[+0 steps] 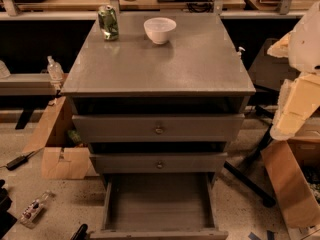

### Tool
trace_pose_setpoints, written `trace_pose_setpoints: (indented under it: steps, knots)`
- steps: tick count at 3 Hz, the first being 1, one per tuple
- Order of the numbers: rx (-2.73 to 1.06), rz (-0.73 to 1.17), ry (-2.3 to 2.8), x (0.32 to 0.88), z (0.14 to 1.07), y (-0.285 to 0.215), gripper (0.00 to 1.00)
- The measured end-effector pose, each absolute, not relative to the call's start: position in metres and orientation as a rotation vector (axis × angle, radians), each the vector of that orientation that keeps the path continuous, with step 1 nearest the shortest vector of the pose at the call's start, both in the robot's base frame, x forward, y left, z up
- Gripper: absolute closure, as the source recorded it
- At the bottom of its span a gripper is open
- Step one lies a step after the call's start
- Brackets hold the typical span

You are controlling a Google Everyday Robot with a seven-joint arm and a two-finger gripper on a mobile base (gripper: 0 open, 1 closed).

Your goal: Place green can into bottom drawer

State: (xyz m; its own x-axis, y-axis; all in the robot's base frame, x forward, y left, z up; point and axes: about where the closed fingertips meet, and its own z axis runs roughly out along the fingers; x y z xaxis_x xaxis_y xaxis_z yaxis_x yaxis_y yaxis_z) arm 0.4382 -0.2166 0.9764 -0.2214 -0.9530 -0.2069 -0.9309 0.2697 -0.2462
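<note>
The green can point(108, 22) stands upright at the back left corner of the grey cabinet's top point(160, 69). The bottom drawer point(157, 204) is pulled out and its flat floor holds nothing. My gripper point(295, 104) shows as a large pale shape at the right edge of the camera view. It is well to the right of the cabinet and far from the can, with nothing seen in it.
A white bowl point(160, 30) sits on the cabinet top right of the can. The two upper drawers point(159, 129) with round knobs are partly open. Cardboard boxes stand at left point(60, 154) and right point(292, 189). A black chair leg point(250, 181) lies right of the bottom drawer.
</note>
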Motion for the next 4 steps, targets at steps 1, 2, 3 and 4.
trace_pose_setpoints:
  steps: [1, 2, 3, 4]
  knots:
    - [-1.724, -0.099, 2.231, 0.438, 0.976, -0.217, 0.0]
    - [-1.654, -0.099, 2.19, 0.457, 0.978, -0.217, 0.0]
    - [-1.499, -0.042, 2.091, 0.502, 0.979, -0.217, 0.0]
    - [-1.323, 0.072, 1.93, 0.559, 0.99, -0.205, 0.0]
